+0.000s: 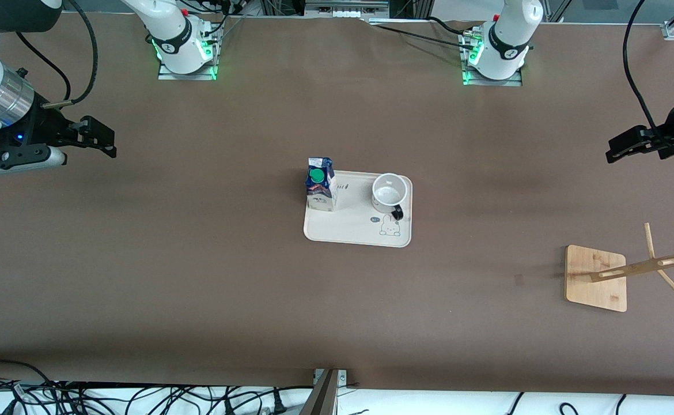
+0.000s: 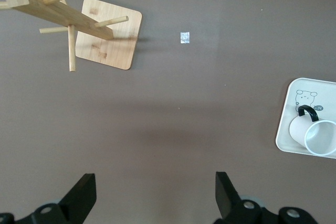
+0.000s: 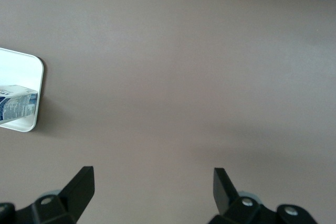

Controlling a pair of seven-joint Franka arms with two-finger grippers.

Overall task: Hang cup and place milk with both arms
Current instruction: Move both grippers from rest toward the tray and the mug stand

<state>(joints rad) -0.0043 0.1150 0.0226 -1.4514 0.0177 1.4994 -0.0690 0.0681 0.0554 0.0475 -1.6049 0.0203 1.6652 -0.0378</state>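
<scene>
The left arm's black two-finger gripper (image 1: 618,151) is hanging w/ jaws spread wide and holding nothing, up over bare brown table (image 1: 199,276) at the left arm's end; in the left wrist view the same gripper (image 2: 156,195) is showing two separated fingers w/ only tabletop between them. The right arm's black two-finger gripper (image 1: 102,141) is likewise hanging wide open and empty over the table at the right arm's end, its fingers (image 3: 81,184) framing bare brown surface. Both arms are waiting well apart from the task items. The small gable-top milk carton, dark blue and white w/ red print and a round green cap (image 1: 320,184), is standing upright on the cream rectangular tray (image 1: 348,230) at mid-table, at the tray's edge toward the right arm's end. The white ceramic mug w/ black loop handle (image 1: 388,191) is sitting upright on the same tray, toward the left arm's end, handle pointing toward the front camera. The tray is carrying a small bunny drawing (image 1: 390,227); its tiny lettering can't be read, nor the carton's print. The bamboo mug rack w/ square base and pegs (image 1: 596,278) is standing toward the left arm's end, nearer the front camera than the tray.
</scene>
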